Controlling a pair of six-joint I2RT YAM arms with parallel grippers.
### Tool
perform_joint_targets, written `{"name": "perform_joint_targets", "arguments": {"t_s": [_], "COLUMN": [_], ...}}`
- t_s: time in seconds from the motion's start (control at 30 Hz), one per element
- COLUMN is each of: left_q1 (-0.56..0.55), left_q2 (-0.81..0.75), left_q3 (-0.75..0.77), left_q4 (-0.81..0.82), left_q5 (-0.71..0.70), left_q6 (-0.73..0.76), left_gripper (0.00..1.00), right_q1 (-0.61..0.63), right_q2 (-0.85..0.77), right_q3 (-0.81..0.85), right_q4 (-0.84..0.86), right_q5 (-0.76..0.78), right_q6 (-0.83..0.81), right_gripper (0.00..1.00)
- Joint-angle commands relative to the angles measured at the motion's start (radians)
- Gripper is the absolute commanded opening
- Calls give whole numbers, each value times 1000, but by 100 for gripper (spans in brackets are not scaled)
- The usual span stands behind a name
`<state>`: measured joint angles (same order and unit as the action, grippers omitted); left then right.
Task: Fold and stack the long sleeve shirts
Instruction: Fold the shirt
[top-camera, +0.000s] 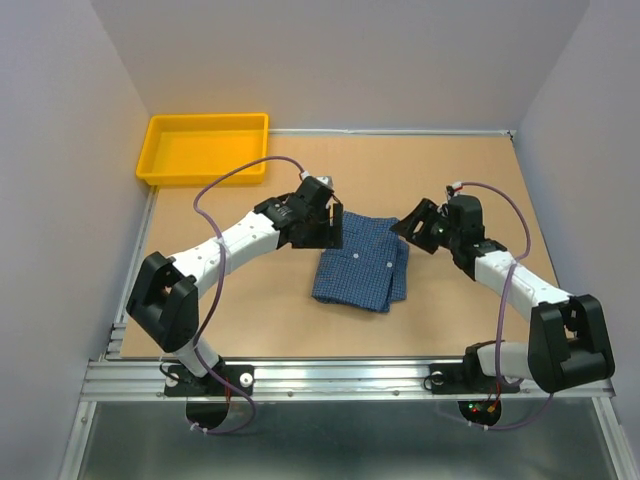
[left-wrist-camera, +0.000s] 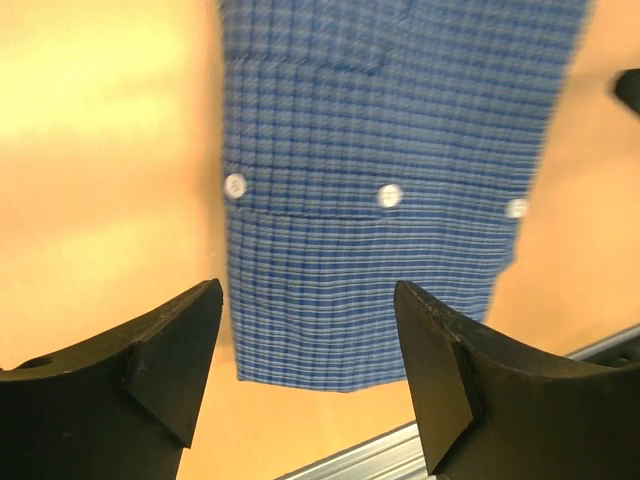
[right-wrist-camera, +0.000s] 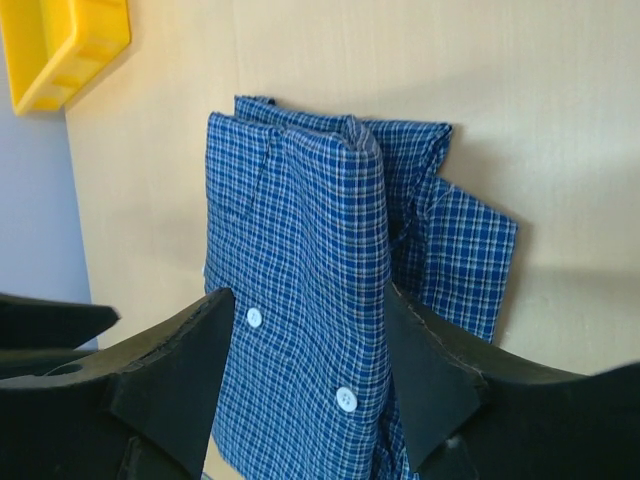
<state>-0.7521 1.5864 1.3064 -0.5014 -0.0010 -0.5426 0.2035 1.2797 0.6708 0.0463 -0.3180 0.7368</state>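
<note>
The blue checked shirt (top-camera: 360, 262) lay folded into a compact, roughly square bundle near the middle of the bench (top-camera: 250, 300). Its button placket faced up, with pale buttons (left-wrist-camera: 389, 195) running across it. Its right side looked less tidy: a second folded layer stuck out a little beyond the top layer there.

The left end effector (top-camera: 318, 232) hovered over the shirt's far left corner. In the left wrist view its two black fingers (left-wrist-camera: 170, 350) stood wide apart with nothing between them, and the cloth lay flat on the bench beneath.

The right end effector (top-camera: 415, 225) hung just beside the shirt's far right corner, tilted toward it. The right wrist view looked along the shirt (right-wrist-camera: 300, 250) between the two spread fingers (right-wrist-camera: 170, 380). The jaws stood well apart on either side of the folded edge and did not appear to pinch the cloth, though their inner edges overlapped it in that view.

A yellow tray (top-camera: 210, 116) sat well apart from the shirt, beyond it and to its left, at the far left corner of the bench. A corner of the tray also showed in the right wrist view.
</note>
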Motion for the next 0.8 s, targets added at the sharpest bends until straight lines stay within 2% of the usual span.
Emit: {"name": "perform_joint_targets", "arguments": {"t_s": [0.0, 0.23, 0.6, 0.67, 0.77], "left_q1": [25, 42, 42, 42, 42], "left_q2": [-58, -65, -63, -62, -63], "left_q3": [-90, -205, -223, -234, -243], "left_q4": [75, 155, 182, 187, 192], "left_q5": [30, 44, 58, 59, 65], "left_q6": [-17, -56, -60, -60, -60], "left_gripper": [79, 77, 76, 76, 76], "right_q1": [-3, 10, 37, 50, 51], "right_q2": [12, 55, 138, 144, 141], "right_q3": [-19, -51, -33, -27, 2], "right_q4": [-19, -22, -23, -23, -25], "right_q5": [-75, -136, -159, -161, -156], "right_q6": [12, 38, 23, 16, 4], "right_gripper": [67, 65, 51, 45, 20]}}
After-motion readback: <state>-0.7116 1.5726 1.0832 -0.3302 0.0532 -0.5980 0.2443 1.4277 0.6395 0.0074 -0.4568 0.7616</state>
